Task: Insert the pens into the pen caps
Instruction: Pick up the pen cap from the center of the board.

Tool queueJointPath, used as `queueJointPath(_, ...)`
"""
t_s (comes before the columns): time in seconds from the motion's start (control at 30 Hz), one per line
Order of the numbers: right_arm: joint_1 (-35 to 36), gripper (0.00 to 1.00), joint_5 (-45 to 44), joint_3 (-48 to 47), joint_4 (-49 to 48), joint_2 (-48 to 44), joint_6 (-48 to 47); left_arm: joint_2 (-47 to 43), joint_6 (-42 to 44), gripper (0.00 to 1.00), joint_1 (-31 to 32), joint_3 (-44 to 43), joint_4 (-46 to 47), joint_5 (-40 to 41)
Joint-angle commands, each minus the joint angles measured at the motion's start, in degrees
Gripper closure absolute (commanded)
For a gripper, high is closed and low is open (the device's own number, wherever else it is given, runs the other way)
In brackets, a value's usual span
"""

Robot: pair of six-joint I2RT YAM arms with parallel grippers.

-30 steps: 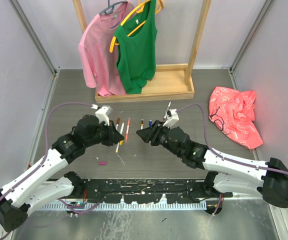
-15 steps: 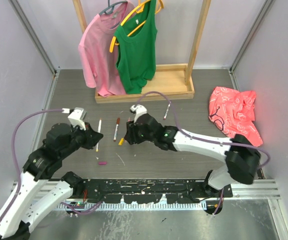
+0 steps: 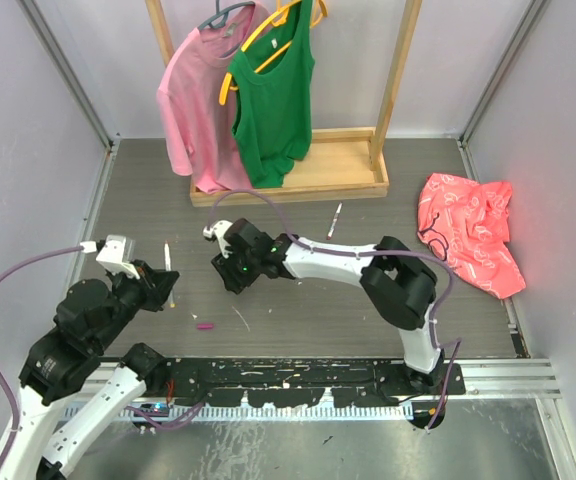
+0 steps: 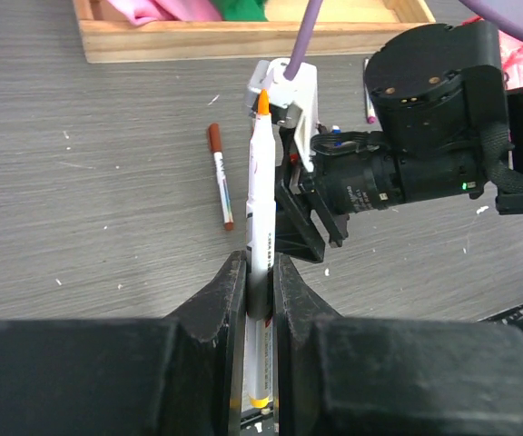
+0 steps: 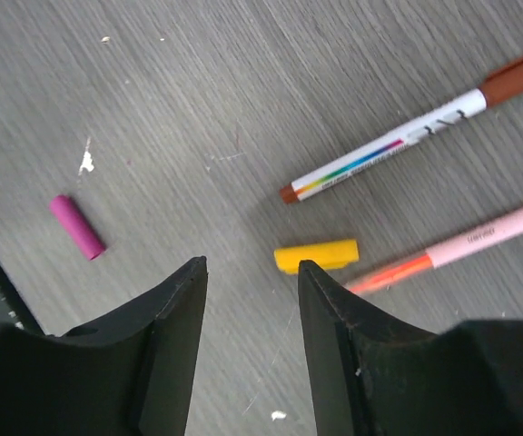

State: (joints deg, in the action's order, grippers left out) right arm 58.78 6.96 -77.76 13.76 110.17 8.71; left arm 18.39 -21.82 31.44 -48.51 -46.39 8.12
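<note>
Between L jaws: orange-tip pen (image 4: 260,204).

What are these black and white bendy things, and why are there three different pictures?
They are two robot arms with pinching fingers. One picture looks down from above; the other two come from small cameras on the wrists. The left gripper is shut on a white pen with an orange tip. The right gripper is open, hovering near a yellow cap. A magenta cap and a brown pen lie on the grey table. A pink shirt and a green top hang at the back.
</note>
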Motion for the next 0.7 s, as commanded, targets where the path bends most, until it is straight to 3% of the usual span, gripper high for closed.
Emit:
queueJointPath(0.0, -0.04, 0.48, 0.12, -6.31, 3.08, 3.11, -5.77, -1.42, -0.66, 1.0, -0.15, 0.0, 0.48, 3.48)
queueJointPath(0.37, 0.0, 0.35, -6.74, -9.61, 6.11, 7.53, -9.08, -7.32, -2.17, 1.0, -0.15, 0.52, 0.16, 8.52)
queueJointPath(0.67, 0.0, 0.32, -4.46, -11.41, 8.44, 10.22, -10.93, -6.48, -2.17, 1.0, -0.09, 0.53, 0.16, 8.04)
